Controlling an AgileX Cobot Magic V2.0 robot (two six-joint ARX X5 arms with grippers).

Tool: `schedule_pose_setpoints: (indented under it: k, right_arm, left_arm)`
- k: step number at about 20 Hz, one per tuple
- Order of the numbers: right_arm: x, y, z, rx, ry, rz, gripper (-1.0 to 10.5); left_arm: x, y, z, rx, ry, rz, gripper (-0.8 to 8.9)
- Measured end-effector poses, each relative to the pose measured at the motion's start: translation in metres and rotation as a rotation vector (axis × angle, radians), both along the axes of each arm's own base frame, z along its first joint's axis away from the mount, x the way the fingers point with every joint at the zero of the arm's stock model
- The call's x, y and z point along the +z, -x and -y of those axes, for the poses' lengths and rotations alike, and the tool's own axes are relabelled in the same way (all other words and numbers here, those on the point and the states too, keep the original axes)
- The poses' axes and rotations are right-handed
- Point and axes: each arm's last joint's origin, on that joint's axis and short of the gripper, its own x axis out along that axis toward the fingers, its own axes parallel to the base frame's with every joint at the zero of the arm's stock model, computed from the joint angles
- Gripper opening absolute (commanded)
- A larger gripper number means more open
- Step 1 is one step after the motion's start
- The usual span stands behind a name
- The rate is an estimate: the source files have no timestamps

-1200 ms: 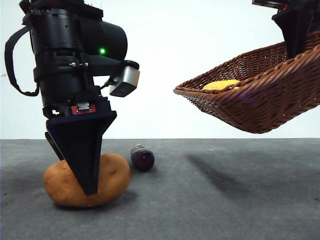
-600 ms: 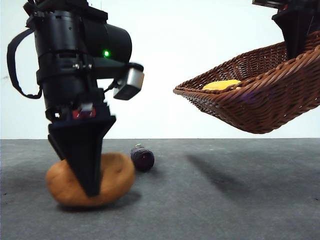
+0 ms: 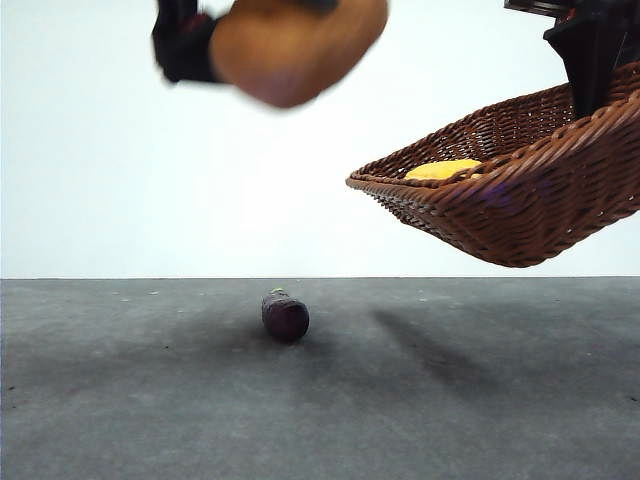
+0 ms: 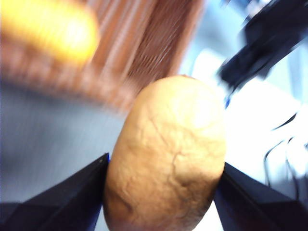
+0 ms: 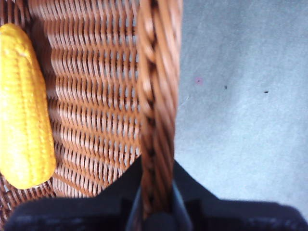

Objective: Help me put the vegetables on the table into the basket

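Two pincers are clamped: left (image 4: 163, 192) on the potato (image 4: 166, 154), right (image 5: 156, 202) on the raised basket (image 5: 159, 96).

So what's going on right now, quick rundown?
Left gripper shut on potato, high above table. Right gripper holds basket rim aloft, corn inside. Eggplant on table. Nothing blocking.

Potato (image 3: 298, 48) is off the table (image 3: 320, 400) now, lifted high by left gripper (image 4: 163, 192), carried toward the basket (image 3: 520, 200); arm mostly out of front view.
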Motion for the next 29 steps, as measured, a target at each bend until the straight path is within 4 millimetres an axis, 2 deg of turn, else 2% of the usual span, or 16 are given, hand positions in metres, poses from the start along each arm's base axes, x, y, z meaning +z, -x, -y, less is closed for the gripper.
schedule_pose_setpoints:
  k: [6, 9, 11, 20, 23, 24, 26, 27, 29]
  right_arm:
    - [0.0, 0.004, -0.014, 0.028, -0.008, -0.002, -0.1]
    - [0.0, 0.007, -0.026, 0.053, -0.015, 0.004, -0.1]
    - [0.0, 0.01, -0.035, 0.076, -0.017, 0.003, -0.1]
    - [0.001, 0.023, -0.065, 0.156, -0.029, 0.009, -0.1]
    - [0.001, 0.024, -0.07, 0.16, -0.035, 0.014, -0.1]
    - [0.001, 0.024, -0.07, 0.157, -0.037, 0.016, -0.1]
    - [0.001, 0.024, -0.07, 0.156, -0.037, 0.015, -0.1]
    - [0.001, 0.024, -0.07, 0.153, -0.037, 0.015, -0.1]
    - [0.001, 0.024, -0.07, 0.153, -0.038, 0.015, -0.1]
  left_arm:
    - [0.013, 0.005, 0.031, 0.002, 0.152, 0.073, -0.08]
    - [0.014, 0.011, 0.045, 0.054, 0.152, 0.111, -0.08]
    - [0.009, 0.012, 0.052, 0.125, 0.101, 0.135, -0.07]
    - [-0.027, 0.012, 0.081, 0.22, -0.047, 0.077, -0.04]
    - [-0.03, 0.015, 0.085, 0.231, -0.065, 0.088, 0.05]
    - [-0.03, 0.016, 0.086, 0.247, -0.07, 0.093, 0.75]
    - [-0.03, 0.017, 0.087, 0.268, -0.077, 0.097, 4.03]
    - [-0.03, 0.017, 0.087, 0.274, -0.077, 0.093, 5.14]
    - [-0.03, 0.017, 0.087, 0.279, -0.076, 0.087, 5.11]
